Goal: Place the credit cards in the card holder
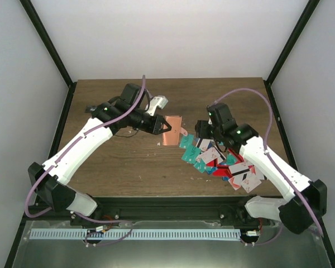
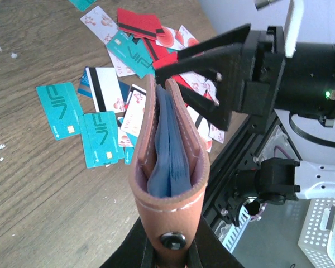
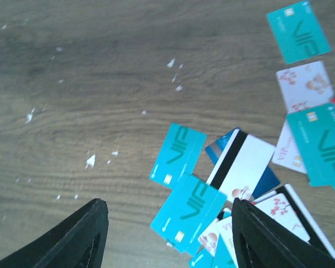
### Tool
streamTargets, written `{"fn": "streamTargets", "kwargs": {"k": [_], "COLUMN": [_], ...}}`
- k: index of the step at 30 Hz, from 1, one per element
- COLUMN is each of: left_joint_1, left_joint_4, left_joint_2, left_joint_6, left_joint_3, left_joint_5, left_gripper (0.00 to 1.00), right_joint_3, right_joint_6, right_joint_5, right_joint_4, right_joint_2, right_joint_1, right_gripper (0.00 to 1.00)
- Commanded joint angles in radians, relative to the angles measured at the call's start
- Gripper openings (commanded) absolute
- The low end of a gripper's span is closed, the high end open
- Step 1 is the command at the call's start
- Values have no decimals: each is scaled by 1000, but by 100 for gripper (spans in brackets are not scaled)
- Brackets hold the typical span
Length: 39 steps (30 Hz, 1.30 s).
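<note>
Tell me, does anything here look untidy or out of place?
The credit cards lie in an overlapping heap at all angles, some face down. Small white flecks litter the table beside them.

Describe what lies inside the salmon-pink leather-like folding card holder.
Between the two flaps of the salmon-pink card holder, layered blue-grey inner pockets show edge-on. Whether anything sits inside them cannot be seen: the pocket folds and flaps cover their contents.

"VIP" in large, darker teal letters across face of each teal credit card (image 3: 178,152) lying face up on table (image 3: 100,84). Same word legible from both wrist views. Fine print along one teal card at right, too small to read.
</note>
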Motion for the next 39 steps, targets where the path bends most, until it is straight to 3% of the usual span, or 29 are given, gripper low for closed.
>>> {"fn": "streamTargets", "kwargs": {"k": [1,7,11,23,30,35,39], "left_joint_1": [-2,-2,-2,-2,-2,-2,-2], "left_joint_4": [-21,-13,-9,25,51,73,100], "left_joint_2": [-10,-4,-5,-24,-43,-59,-71], "left_joint_6": [15,6,0,-33,-54,-66,-77], "left_joint_3": [16,4,-3,-37,-78,-118,-168], "left_joint_5": [-29,-34,-24,25,43,49,53], "left_gripper": [4,4,4,4,4,4,4], "right_joint_3": [-76,-178,-210,-204,-207,-231,-257], "right_joint_6": [-50,-94,-70,-47,-51,-53,-47], "right_joint_5": [-147,-508,-619,-588,-582,-594,-607], "right_joint_4": [86,227,270,321,343,342,322], "right_joint_2": [-129,-272,-280,-184,-153,-144,-140], "right_joint_1": [5,3,5,5,5,5,5], "right_gripper": [62,62,61,48,25,2,1]}}
